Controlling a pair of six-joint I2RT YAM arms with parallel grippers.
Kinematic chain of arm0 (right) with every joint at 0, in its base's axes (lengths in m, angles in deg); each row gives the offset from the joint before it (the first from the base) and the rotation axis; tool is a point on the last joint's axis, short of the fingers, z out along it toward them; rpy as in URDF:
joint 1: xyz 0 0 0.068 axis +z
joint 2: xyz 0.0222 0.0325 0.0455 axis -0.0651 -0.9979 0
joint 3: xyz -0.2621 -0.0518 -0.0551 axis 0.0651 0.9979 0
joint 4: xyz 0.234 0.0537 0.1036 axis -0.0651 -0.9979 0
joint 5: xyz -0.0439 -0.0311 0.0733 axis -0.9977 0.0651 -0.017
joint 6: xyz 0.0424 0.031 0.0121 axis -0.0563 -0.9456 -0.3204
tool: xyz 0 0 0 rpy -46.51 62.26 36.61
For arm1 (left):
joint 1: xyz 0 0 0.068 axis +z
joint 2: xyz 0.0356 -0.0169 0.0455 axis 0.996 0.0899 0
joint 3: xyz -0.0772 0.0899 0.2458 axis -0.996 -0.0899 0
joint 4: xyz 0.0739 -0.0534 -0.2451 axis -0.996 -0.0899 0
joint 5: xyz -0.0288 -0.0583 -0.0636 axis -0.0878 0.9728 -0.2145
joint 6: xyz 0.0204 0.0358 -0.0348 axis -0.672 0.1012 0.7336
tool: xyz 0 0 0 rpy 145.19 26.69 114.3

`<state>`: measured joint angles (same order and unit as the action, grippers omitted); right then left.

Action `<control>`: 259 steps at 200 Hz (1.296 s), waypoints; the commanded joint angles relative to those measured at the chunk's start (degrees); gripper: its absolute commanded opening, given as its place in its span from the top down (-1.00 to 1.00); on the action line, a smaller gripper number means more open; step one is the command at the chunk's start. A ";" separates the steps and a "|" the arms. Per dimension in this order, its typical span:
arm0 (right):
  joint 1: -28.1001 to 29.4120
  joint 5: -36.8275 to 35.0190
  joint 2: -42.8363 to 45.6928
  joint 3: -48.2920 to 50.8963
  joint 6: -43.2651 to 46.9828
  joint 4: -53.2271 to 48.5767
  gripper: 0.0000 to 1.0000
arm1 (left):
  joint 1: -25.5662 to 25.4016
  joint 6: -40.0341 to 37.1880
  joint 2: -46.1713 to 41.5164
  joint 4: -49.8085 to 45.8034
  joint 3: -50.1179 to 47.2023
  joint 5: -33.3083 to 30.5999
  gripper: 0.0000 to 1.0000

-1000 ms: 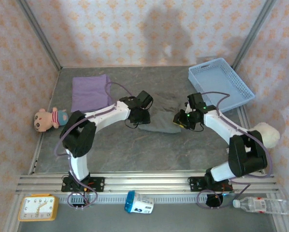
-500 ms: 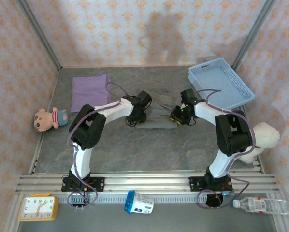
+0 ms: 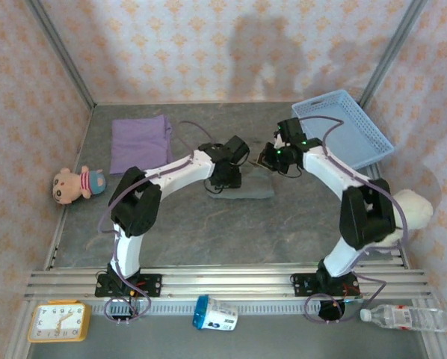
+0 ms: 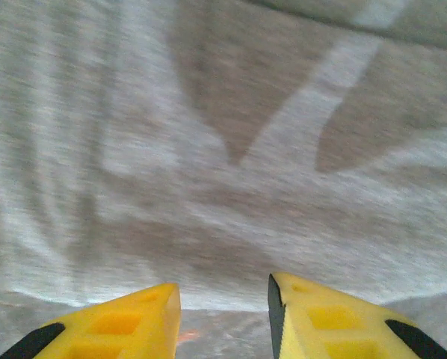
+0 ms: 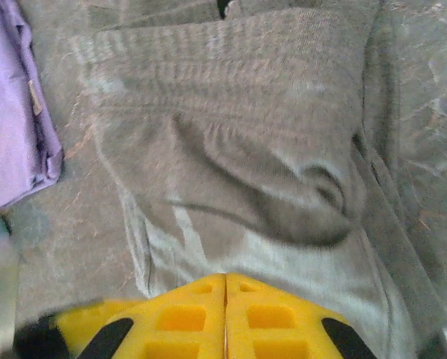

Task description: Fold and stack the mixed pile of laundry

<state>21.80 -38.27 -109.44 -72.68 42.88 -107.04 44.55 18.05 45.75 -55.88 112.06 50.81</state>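
Far left first: a little plush toy (image 3: pixel 74 184) by the wall, not my business. Next over, the lilac shirt (image 3: pixel 140 142) lies flat and squared off at the back left of the desk (image 3: pixel 208 232), so I judge that half of the job done.

Now my left jaws. They're low over the near left part of the grey-brown trousers (image 3: pixel 253 189), standing apart with nothing between them. Cloth spreads out just ahead of the yellow fingertips (image 4: pixel 137 318).

The trousers sit mid-desk between my two arms, a short rumpled bundle well apart from the shirt.

Across to my right jaws, at the far right end of that bundle: pressed tight together. From the wrist view the fabric lies below the empty tips, and I read that as no pinch on the trouser edge.

Beyond them, the blue basket (image 3: pixel 321 101) stands at the back right.

Step in hand, as I judge it: folding the trousers. Next call: my left and right jaws each need to grip an edge. Then both sides lift evenly and carry the fold over, before the bundle goes onto the shirt.
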 commanded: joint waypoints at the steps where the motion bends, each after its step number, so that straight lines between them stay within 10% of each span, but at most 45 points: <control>1: 0.19 1.88 -7.44 -4.37 -2.87 3.48 0.86 | -0.79 2.64 4.09 3.76 0.12 1.89 0.30; 78: -0.27 -2.61 -27.48 -19.72 -5.31 0.30 0.76 | -0.05 0.98 7.18 1.96 -9.28 1.00 0.35; 196: 2.65 0.53 -2.52 6.27 1.22 1.14 0.51 | 7.62 0.78 -11.56 0.66 -6.18 0.37 -0.36; 259: 2.66 -2.12 7.58 6.15 1.91 -3.32 -0.51 | 13.99 -8.37 -9.02 8.43 -8.93 3.36 -0.84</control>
<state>24.34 -37.27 -106.27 -64.94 43.42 -106.64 59.65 14.43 35.08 -51.22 104.17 53.92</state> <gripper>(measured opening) 0.684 0.912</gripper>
